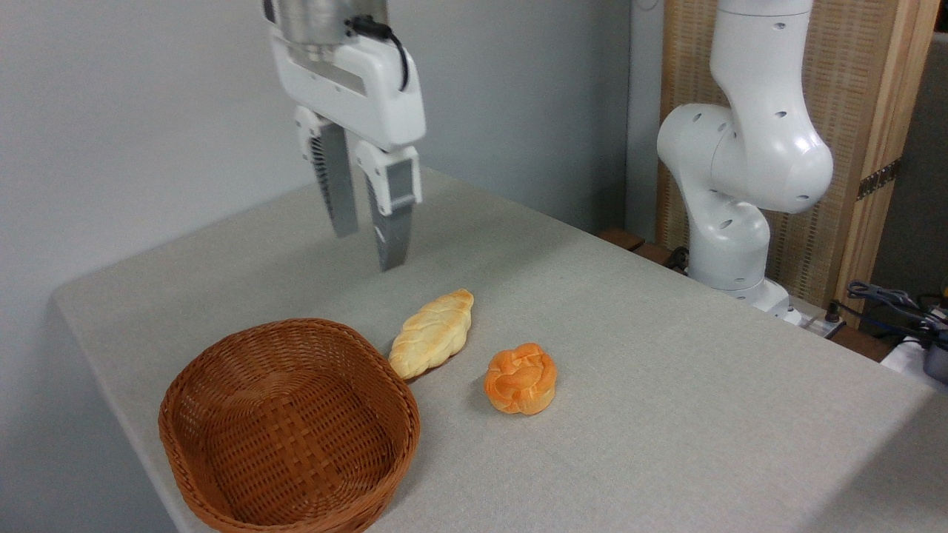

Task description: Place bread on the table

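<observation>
1. Bread (521, 378): small round orange knotted bun, lying on the table (666, 385), just right of the basket, apart from it.
2. Basket (289, 426): brown wicker, nothing inside, at the table's near left edge.
3. Loaf (432, 332): pale yellow, braided, its lower end at the basket's right rim, up-left of the bread.
4. Gripper (368, 244): raised above and behind the basket, fingers parted, holding nothing.

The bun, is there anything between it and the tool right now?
Nothing visible. The tool hangs open above the table, up and left of the bun. The loaf lies left of the bun, apart from it.
</observation>
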Action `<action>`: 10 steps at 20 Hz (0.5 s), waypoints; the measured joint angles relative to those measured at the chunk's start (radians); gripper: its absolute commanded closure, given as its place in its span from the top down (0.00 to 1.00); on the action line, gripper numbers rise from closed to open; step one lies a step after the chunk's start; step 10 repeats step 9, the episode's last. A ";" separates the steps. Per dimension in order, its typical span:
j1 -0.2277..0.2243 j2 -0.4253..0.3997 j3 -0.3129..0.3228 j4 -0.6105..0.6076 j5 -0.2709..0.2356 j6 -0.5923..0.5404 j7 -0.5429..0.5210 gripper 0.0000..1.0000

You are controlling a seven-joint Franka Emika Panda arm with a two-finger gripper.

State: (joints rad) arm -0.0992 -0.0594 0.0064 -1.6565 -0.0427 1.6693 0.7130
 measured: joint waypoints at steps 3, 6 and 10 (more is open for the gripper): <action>0.002 0.053 0.000 0.089 -0.012 -0.063 -0.023 1.00; 0.005 0.070 0.006 0.109 -0.012 -0.076 -0.027 1.00; 0.007 0.074 0.014 0.112 -0.012 -0.076 -0.027 1.00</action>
